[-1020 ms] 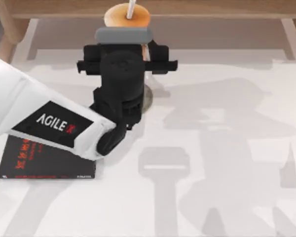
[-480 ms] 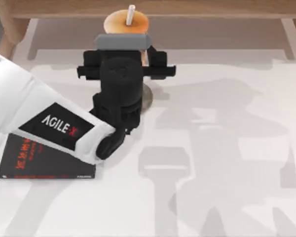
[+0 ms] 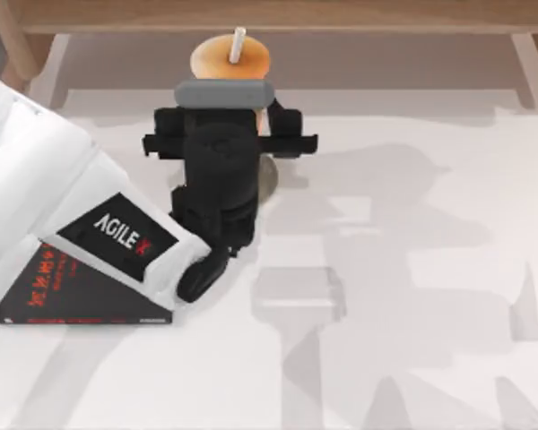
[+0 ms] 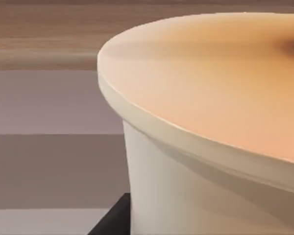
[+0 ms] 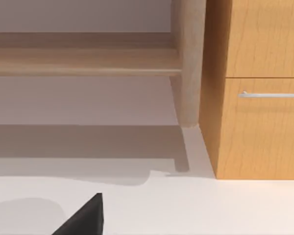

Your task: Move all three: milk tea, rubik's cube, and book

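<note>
I have my left gripper (image 3: 262, 134) at the far edge of the table, left of centre in the top view, with the milk tea (image 3: 231, 59) held between its fingers. The black finger bodies sit either side of the cup, and the left wrist view has the cup wall (image 4: 196, 196) and orange lid pressed right up against the camera, so I judge the jaws narrowed onto it, though the pads themselves are hidden under the wrist.

The cup stands upright: its long axis is vertical, the white straw (image 3: 238, 41) pointing up and leaning slightly toward the far side. A grey coaster (image 3: 267, 177) peeks out just beneath the gripper (I can't tell whether the cup's base still touches it).

By my reckoning this is the first of three moves, in hand but not finished. The rubik's cube and black book remain to be handled. The black book with red lettering (image 3: 72, 296) lies under my left arm near the table's left side. In the right wrist view I see a wooden cabinet (image 5: 259, 98) and one dark finger tip (image 5: 85, 218); its jaws I can't judge.
</note>
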